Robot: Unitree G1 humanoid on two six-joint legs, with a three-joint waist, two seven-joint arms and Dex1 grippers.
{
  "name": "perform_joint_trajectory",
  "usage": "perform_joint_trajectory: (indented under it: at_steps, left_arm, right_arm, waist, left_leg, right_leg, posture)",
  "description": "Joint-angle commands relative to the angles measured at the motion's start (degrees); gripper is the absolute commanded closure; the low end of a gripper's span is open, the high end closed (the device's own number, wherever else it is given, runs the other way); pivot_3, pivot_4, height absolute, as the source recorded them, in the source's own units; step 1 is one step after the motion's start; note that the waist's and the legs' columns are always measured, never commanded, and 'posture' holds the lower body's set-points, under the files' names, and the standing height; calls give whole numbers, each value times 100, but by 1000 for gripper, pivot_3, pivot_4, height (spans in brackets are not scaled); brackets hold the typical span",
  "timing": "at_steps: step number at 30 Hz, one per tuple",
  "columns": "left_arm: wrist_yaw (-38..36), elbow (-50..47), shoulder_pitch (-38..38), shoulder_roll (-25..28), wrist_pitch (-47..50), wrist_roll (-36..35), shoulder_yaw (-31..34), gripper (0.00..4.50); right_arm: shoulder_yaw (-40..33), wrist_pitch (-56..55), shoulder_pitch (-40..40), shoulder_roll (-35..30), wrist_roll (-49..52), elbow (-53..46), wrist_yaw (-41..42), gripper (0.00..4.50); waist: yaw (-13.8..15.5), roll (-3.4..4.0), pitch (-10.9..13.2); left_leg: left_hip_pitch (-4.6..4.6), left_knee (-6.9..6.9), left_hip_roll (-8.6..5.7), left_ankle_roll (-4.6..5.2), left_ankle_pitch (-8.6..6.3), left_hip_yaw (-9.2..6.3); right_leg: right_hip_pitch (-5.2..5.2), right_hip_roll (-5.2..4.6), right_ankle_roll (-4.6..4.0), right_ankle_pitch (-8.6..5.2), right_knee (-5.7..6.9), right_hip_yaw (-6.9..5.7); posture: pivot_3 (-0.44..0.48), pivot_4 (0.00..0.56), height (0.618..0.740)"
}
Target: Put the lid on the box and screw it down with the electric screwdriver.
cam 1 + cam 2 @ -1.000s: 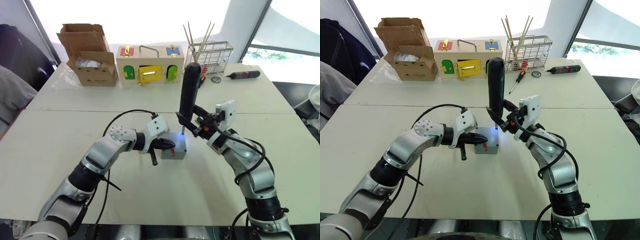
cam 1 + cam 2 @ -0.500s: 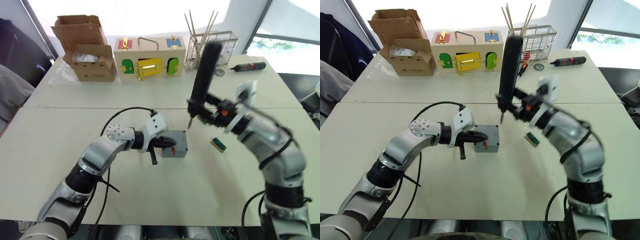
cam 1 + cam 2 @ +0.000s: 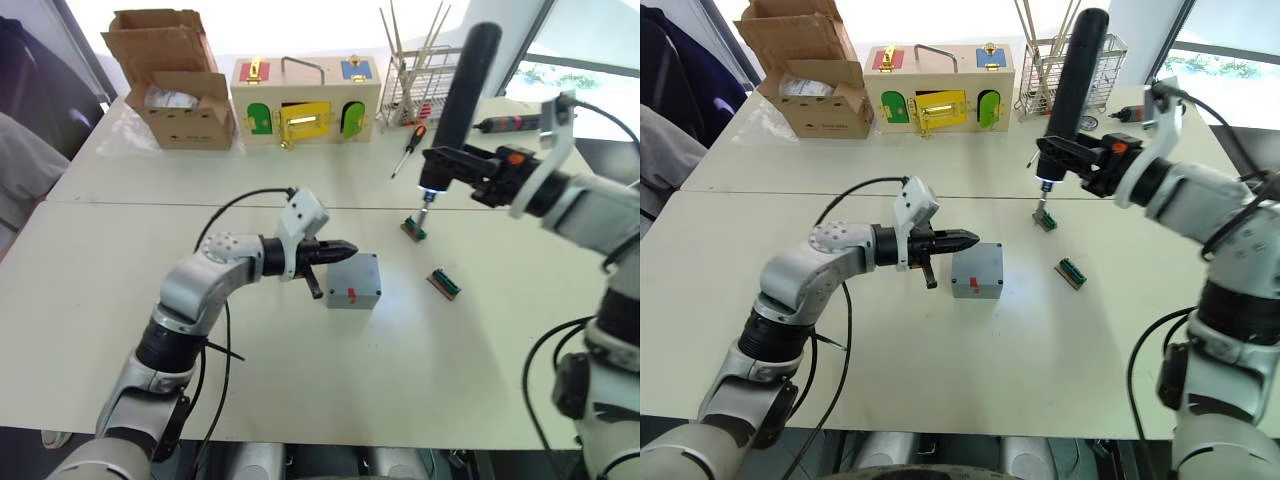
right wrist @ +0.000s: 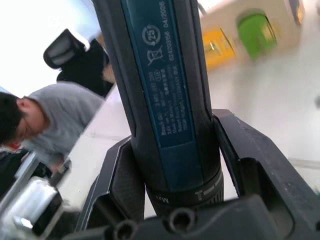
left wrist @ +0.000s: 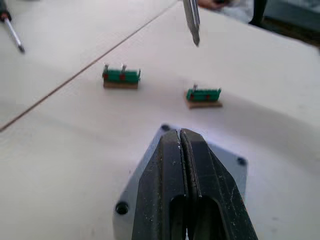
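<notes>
Driver bit (image 3: 425,199) upright high in the air, box (image 3: 353,280) toward left; right claw (image 3: 470,172) clamped on electric screwdriver (image 3: 458,100), left claw (image 3: 340,250) closed.

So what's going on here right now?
The right hand holds the electric screwdriver upright, its bit well up in the air, clear of the small green screw holders on the table. The left hand, fingers shut and holding nothing, hovers at the grey box, whose lid is on.
</notes>
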Motion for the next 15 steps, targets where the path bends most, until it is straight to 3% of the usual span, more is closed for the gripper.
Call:
perform_joint_trajectory:
  at_steps: [1,4,9,15]
  left_arm:
    - [-555,-682,-43,421,40,-201,-363,4500]
    - [-931,-1115,63,816,-66,-191,-780,4500]
    - [-819,-1272,183,887,-230,-11,-1079,4500]
    - [-492,-1282,290,728,-221,114,-1174,4500]
  right_arm:
    - [193,523,-293,-1204,-391,807,452,2618]
    - [825,780,-96,-1995,-750,1733,1242,2618]
    - [1577,857,-67,-2205,-1583,3085,1710,2618]
    - [2679,852,-130,-2256,-2360,3500,2362,2618]
  waist:
    - [-7,4,2]
    - [-5,2,2]
    - [-52,15,13]
    - [-34,26,18]
  left_leg:
    - [-4,-2,-2,-5,3,1]
    - [-13,-20,-8,-26,14,3]
    - [-23,1,-13,-16,11,35]
    - [-17,6,-12,16,18,28]
  right_leg:
    - [-3,0,0,0,-4,0]
    - [-11,1,0,-1,-15,-2]
    - [-26,1,2,0,-12,14]
    - [-30,23,26,15,13,15]
  posture:
    - [0,150,740]
    - [0,150,740]
    - [0,150,740]
    - [0,150,740]
